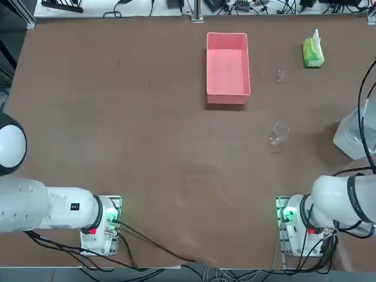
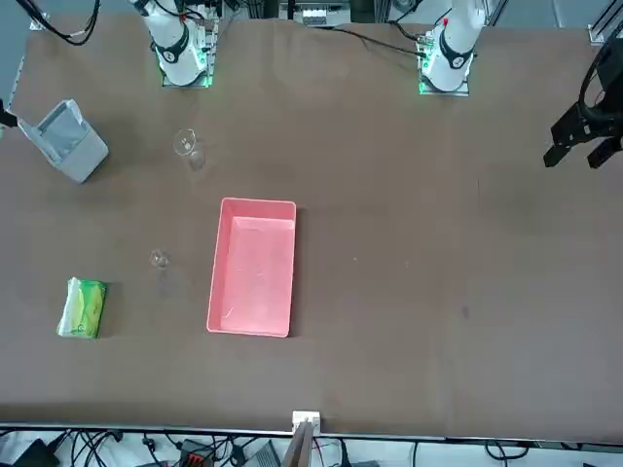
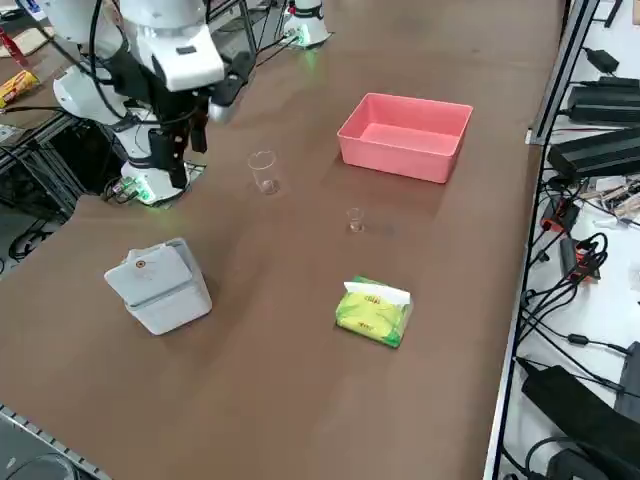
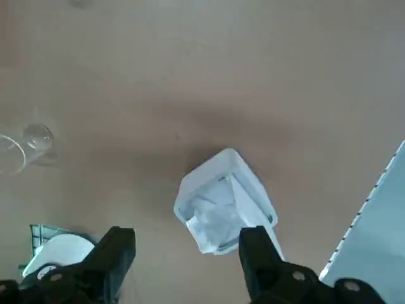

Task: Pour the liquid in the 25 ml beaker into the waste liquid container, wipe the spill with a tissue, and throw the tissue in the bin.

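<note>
Gripper [image 4: 186, 253] of the right arm hangs empty above the bin [image 4: 223, 201], fingers [image 4: 117, 250] spread wide, nothing between them. From the wrist view we look straight down into the bin's open top; something white and crumpled lies inside, probably the tissue [image 4: 212, 218], though we can't tell it from a liner. Side view puts the gripper [image 3: 190, 125] high off the table near the arm's base.

Bin [image 1: 352, 136] sits at the right edge of the table. Small beaker [image 3: 355, 220] stands upright on the table between the tray [image 3: 405, 135] and the tissue pack [image 3: 374, 311], apart from both. Whether it holds liquid we can't tell. Large beaker [image 3: 263, 171] stands upright nearer the arm, well clear of the tray. In the top view the small beaker [image 1: 279, 76] is just right of the tray [image 1: 228, 100], the pack [image 1: 313, 53] further right. We can't make out anything inside the pink tray.
</note>
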Tool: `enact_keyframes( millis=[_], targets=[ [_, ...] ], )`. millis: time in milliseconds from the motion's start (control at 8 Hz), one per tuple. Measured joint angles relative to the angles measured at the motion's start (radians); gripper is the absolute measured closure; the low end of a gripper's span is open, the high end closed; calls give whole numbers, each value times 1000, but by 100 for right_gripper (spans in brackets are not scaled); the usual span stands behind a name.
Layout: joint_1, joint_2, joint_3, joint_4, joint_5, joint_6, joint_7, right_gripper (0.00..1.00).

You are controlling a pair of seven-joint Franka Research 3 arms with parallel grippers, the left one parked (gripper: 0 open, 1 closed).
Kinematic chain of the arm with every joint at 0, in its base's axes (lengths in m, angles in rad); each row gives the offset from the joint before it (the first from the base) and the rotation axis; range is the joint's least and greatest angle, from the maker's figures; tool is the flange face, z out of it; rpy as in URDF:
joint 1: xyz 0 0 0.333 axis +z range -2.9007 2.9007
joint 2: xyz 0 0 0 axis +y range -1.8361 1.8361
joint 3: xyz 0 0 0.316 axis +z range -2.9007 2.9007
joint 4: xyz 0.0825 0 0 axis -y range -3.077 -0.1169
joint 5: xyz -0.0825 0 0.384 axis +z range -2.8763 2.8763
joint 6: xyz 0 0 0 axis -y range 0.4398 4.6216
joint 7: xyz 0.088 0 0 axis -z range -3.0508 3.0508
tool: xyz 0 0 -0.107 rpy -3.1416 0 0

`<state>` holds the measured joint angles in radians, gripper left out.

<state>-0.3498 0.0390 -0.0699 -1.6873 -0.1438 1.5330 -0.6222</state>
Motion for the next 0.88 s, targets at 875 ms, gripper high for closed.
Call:
enact_keyframes(
  millis=[875],
  targets=[
    [25,4,167,118,72,-40,424,0]
  ],
)
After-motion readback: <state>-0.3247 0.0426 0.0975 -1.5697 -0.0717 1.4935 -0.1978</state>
